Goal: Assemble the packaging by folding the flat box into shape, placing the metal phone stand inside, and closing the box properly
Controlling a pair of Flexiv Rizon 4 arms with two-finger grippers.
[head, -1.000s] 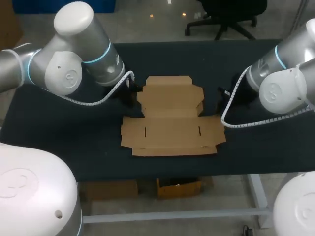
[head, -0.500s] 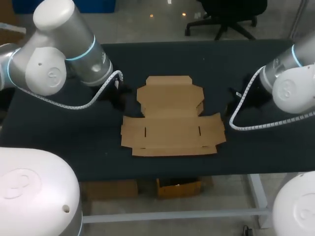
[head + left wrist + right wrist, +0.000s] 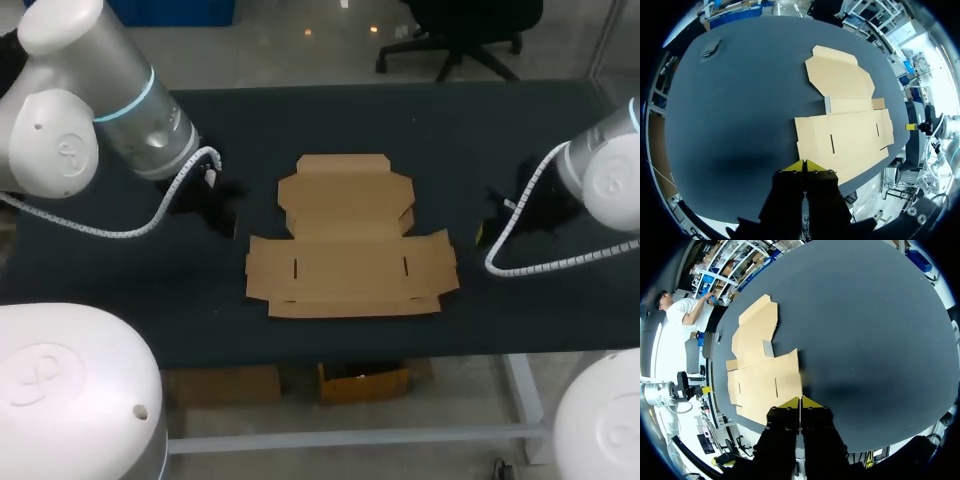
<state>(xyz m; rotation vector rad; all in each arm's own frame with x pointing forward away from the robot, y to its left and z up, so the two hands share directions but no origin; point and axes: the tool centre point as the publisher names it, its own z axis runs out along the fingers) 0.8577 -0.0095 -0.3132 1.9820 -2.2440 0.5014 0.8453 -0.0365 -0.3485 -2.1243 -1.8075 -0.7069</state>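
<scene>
Brown cardboard dead centre: the flat box (image 3: pixel 350 245) lies unfolded in the middle of the table (image 3: pixel 450 130), a matte die-cut sheet on a dark, cloth-like top. Look at the outline. The far section is a narrower panel with clipped corners and a short tab along its outer edge. The near section is a wide rectangle with side flaps, and two short slits are cut into it, one towards each end. Crease lines run straight across between the sections, and one small flap on the right-hand side looks slightly lifted off the sheet.

Over to the arms. In the head view the left gripper (image 3: pixel 215 205) sits off the box's left side, near it but clear of the cardboard. From its own wrist camera, the left gripper (image 3: pixel 804 164) has its yellow tips pressed tight together into one point, nothing pinched between them, and the box spreads out ahead of it.

On the other side, the right gripper (image 3: pixel 488 232) hangs beyond the box's right flap, apart from it. The right wrist view shows the right gripper (image 3: pixel 800 401) with its two yellow tips also closed against each other, empty, the cardboard lying ahead and off to one side. Neither pair of fingers touches the box.
</scene>
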